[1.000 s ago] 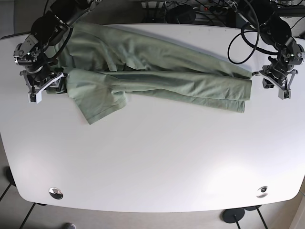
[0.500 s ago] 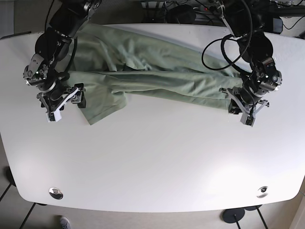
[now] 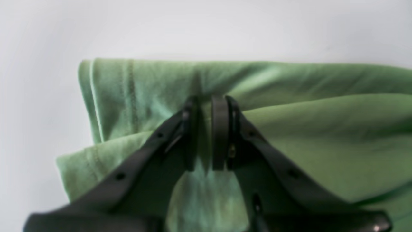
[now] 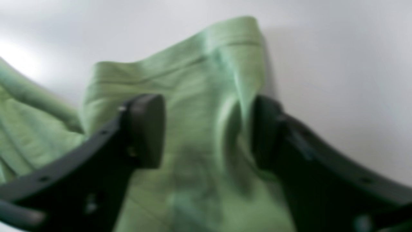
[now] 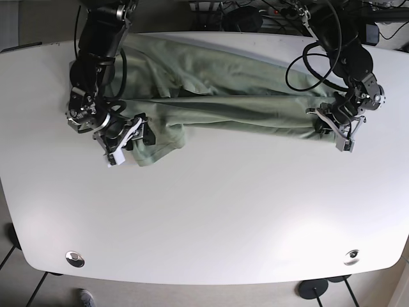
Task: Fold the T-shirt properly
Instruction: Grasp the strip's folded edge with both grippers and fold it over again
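Observation:
A green T-shirt point(image 5: 217, 89) lies stretched across the far half of the white table, creased and partly folded lengthwise. In the base view my left gripper point(image 5: 333, 125) is at the shirt's right end. The left wrist view shows this gripper point(image 3: 207, 106) shut and pressing on the layered fabric point(image 3: 322, 129) near a stitched hem. My right gripper point(image 5: 134, 137) is at the bunched lower-left flap. Seen from the right wrist, it point(image 4: 207, 129) stands open, its fingers point(image 4: 145, 129) straddling a raised fold of cloth point(image 4: 199, 80).
The white table point(image 5: 204, 211) extends toward the front, with round metal fittings at the front left point(image 5: 75, 258) and front right point(image 5: 351, 257). Black cables point(image 5: 255, 13) crowd the back edge behind the shirt.
Both grippers came in from beside the shirt's ends onto the fabric. The left one was already shut when it came onto the right end. The lower-left flap has been pushed rightward and bunched up.

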You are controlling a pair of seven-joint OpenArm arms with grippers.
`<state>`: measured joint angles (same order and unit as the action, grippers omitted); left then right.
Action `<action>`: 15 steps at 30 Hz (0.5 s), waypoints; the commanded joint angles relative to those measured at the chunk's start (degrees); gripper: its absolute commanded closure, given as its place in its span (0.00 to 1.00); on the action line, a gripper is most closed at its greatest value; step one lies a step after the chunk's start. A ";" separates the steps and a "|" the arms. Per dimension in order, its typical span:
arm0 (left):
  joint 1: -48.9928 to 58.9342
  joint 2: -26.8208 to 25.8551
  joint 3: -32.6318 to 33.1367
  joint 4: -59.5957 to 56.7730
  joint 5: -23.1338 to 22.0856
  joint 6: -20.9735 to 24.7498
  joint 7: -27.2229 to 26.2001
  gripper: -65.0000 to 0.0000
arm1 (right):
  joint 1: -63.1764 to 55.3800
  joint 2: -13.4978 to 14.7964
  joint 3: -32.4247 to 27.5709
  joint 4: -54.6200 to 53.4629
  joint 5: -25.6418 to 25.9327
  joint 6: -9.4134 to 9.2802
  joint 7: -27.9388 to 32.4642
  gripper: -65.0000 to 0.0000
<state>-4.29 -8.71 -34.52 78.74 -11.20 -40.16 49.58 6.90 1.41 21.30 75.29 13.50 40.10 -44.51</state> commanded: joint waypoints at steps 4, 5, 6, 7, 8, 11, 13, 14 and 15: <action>1.79 -1.62 -4.99 0.60 1.22 0.16 0.84 0.90 | 0.80 0.13 -3.41 0.54 -0.97 -0.10 -1.69 0.93; 1.79 -1.62 -5.70 0.51 1.22 0.16 0.84 0.90 | 0.88 0.13 -3.94 0.80 -0.97 -0.10 -1.69 0.98; 2.40 -1.62 -6.40 0.51 1.22 0.16 0.84 0.90 | 0.88 0.13 -4.11 2.30 -0.53 -0.10 -1.69 0.97; 3.02 -1.62 -6.58 0.51 1.22 0.16 0.84 0.90 | 0.80 0.13 -4.11 4.23 -0.44 -0.10 -2.04 0.97; 3.28 -1.62 -6.58 0.51 1.22 0.16 0.84 0.90 | 0.53 0.04 -4.11 6.96 -0.35 -0.14 -2.57 0.98; 3.46 -1.62 -6.66 0.51 1.22 0.16 0.84 0.90 | -1.93 -1.54 -3.76 20.05 -0.35 -0.76 -11.00 0.98; 3.55 -1.62 -6.75 0.51 1.22 0.16 0.84 0.90 | -5.01 -2.77 -3.76 30.34 -0.35 -0.76 -14.70 0.98; 3.55 -1.62 -6.75 0.51 1.22 0.16 0.84 0.90 | -6.76 -3.48 -3.76 34.82 -0.44 -0.84 -16.02 0.98; 3.55 -1.62 -6.75 0.51 1.22 0.16 0.84 0.90 | -8.43 -4.09 -3.76 38.25 -0.44 -0.84 -17.16 0.98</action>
<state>-0.93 -9.76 -41.10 78.96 -11.86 -40.16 48.18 -2.24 -3.03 17.50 112.86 12.51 39.05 -62.35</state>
